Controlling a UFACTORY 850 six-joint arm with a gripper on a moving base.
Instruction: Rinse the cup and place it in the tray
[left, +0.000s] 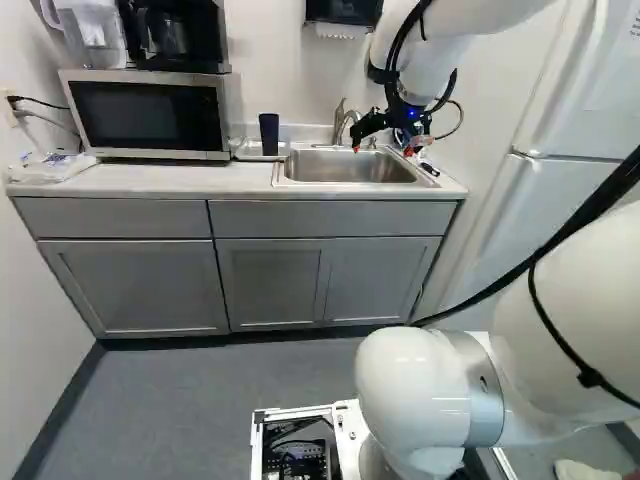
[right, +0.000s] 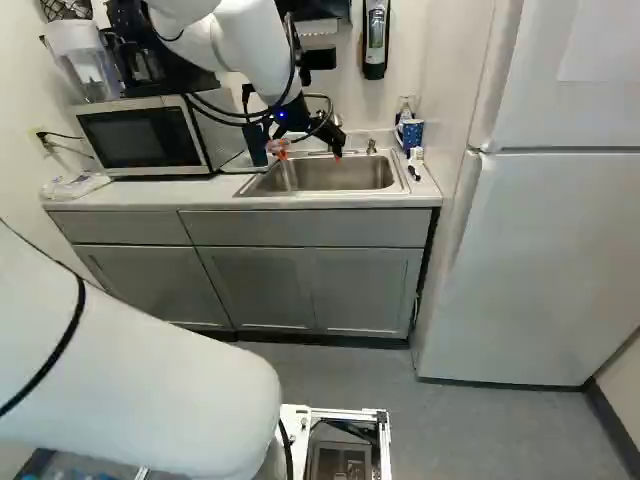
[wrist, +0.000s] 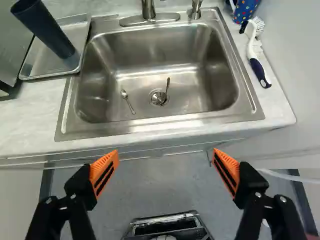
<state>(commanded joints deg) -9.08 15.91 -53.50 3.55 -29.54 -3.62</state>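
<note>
Cup (wrist: 42, 25), one, stands in one tray (wrist: 45, 66), ten o'clock from sink (wrist: 160, 124), faucet (wrist: 148, 10) being twelve; long axis vertical, wider end up. Two fingers (wrist: 104, 170) of gripper (left: 382, 150) are wide apart.

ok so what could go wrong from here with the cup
The tall dark cup stands in the tray near its sink-side rim, so a nudge from the open tool could tip it. The microwave beside the tray may leave little room for a finger. Two small utensils lie in the sink, one at the drain, and might get knocked during rinsing.
</note>
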